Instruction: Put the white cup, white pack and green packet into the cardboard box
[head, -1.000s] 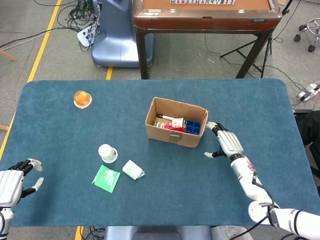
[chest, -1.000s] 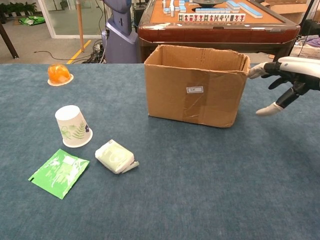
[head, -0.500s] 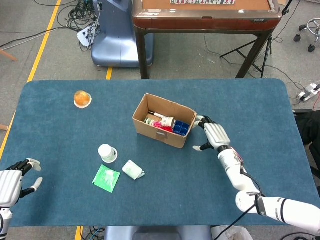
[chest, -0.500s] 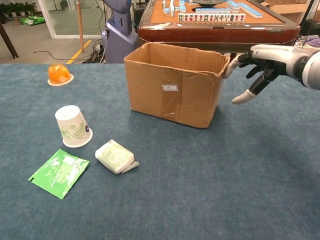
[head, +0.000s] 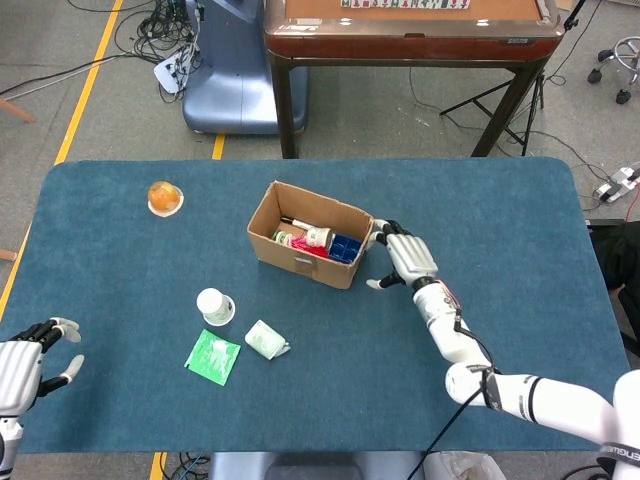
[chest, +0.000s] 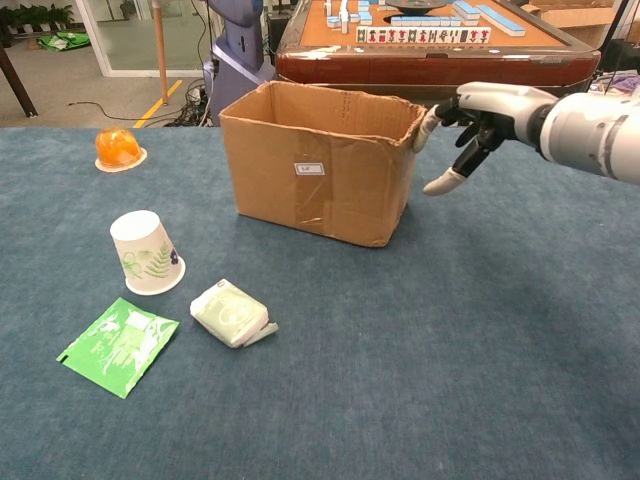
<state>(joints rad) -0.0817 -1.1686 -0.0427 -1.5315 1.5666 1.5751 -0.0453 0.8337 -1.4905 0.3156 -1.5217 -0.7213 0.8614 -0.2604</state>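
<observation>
Toward the table's near-left edge: white cup (chest: 146, 252), white pack (chest: 231, 313), green packet (chest: 118, 345), all outside cardboard box (chest: 312, 167). Right hand (chest: 470, 118) spread against box, empty; left hand (head: 24, 365) open, idle.

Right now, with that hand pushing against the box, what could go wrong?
The right hand presses against the cardboard box's right side, so the box might twist or tip rather than slide straight. Pushed further, the box could bump the white cup or the white pack, which lie loose on the table. The box already holds other items, so the green packet may end up sitting on top of them.
</observation>
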